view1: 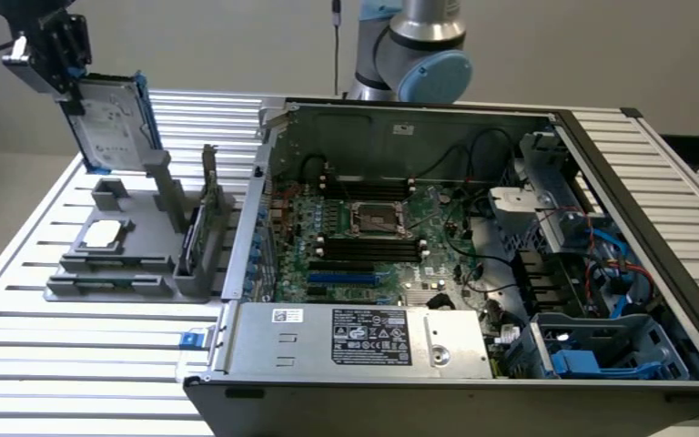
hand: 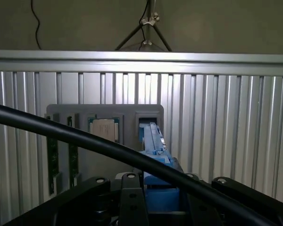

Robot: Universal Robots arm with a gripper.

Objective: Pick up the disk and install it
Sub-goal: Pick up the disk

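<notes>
**Disk pinched in the gripper, raised over the grey holder**

The gripper (view1: pixel 70 86) is cut off by the exterior view's top edge, so little more than its black lower part shows. Its fingers are pressed onto the upper end of the disk (view1: pixel 116 123), which hangs tilted in the air at the exterior view's left, label side showing and blue frame along its edge. The print on the label is too small to read. The disk's lower corner sits close over an upright of the grey holder (view1: pixel 125 264); whether they touch is hard to tell.

In the wrist view a black cable (hand: pixel 75 138) slants across and hides part of the holder. There the disk appears edge-on as a blue strip between the dark fingers.

A small square chip (view1: pixel 105 233) lies in the holder. Everything rests on a slatted aluminium table (view1: pixel 46 364). An open computer case (view1: pixel 641 182) sits beside the holder. The robot arm (view1: pixel 417 45) rises behind it against a plain pale wall (view1: pixel 204 45).
</notes>
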